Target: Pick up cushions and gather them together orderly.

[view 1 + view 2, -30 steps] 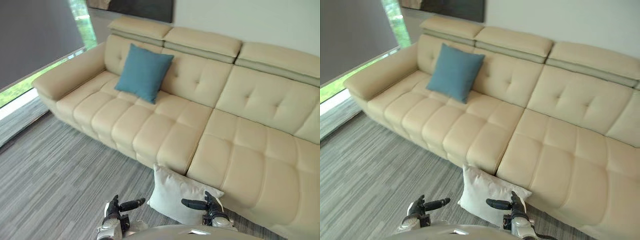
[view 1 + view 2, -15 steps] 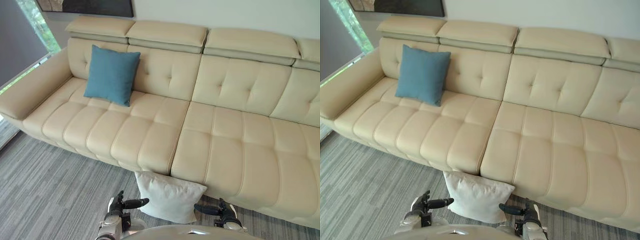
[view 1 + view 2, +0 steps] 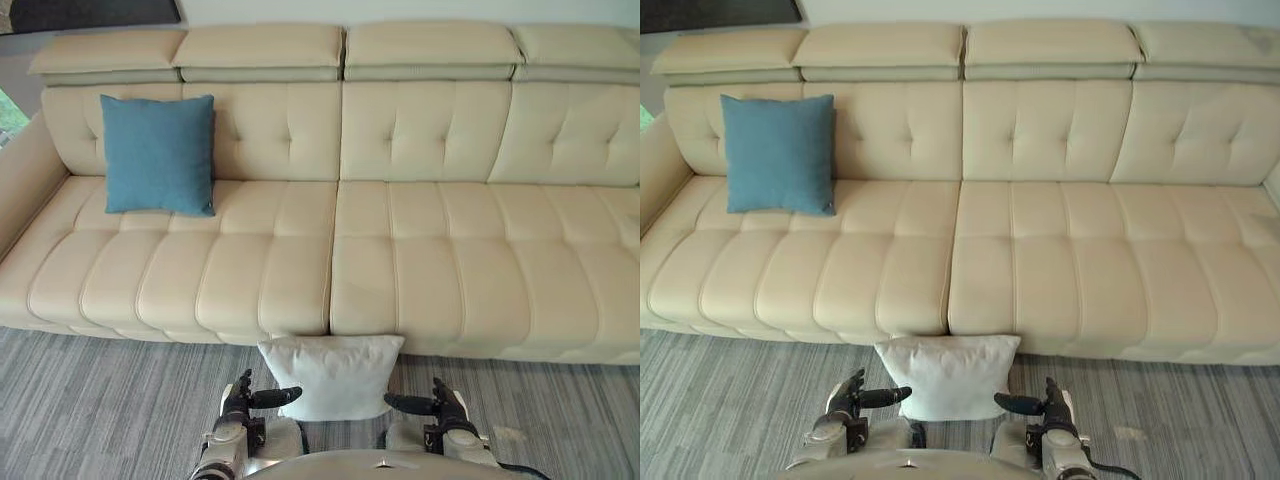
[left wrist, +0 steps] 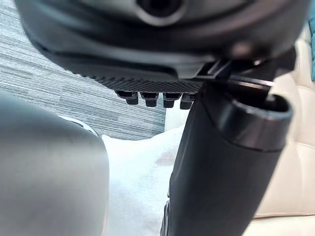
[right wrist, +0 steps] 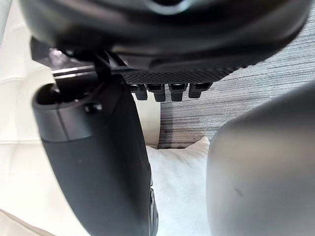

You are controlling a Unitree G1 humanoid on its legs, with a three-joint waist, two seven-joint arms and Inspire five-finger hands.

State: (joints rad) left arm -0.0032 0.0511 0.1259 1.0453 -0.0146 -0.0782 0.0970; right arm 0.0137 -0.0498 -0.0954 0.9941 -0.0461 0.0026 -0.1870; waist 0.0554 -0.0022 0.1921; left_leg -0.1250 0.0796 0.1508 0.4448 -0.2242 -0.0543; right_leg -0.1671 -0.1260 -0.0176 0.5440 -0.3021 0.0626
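A white cushion (image 3: 332,375) stands on the grey carpet, leaning against the front of the beige sofa (image 3: 430,260) near its middle seam. A blue cushion (image 3: 158,154) stands upright against the sofa's backrest at the left end. My left hand (image 3: 243,400) and right hand (image 3: 445,408) hang low on either side of the white cushion, a little short of it and not touching it. Both are open with thumbs pointing inward, holding nothing. The left wrist view shows the white cushion (image 4: 140,172) past my thumb, as does the right wrist view (image 5: 179,191).
The long sofa spans the whole width, with its left armrest (image 3: 18,180) at the edge. Striped grey carpet (image 3: 90,400) runs in front of it. A dark picture frame (image 3: 90,10) hangs on the wall above the sofa's left end.
The camera has swung round, so the sofa now faces me squarely and the white cushion sits centred between my hands. The hands stay low and open.
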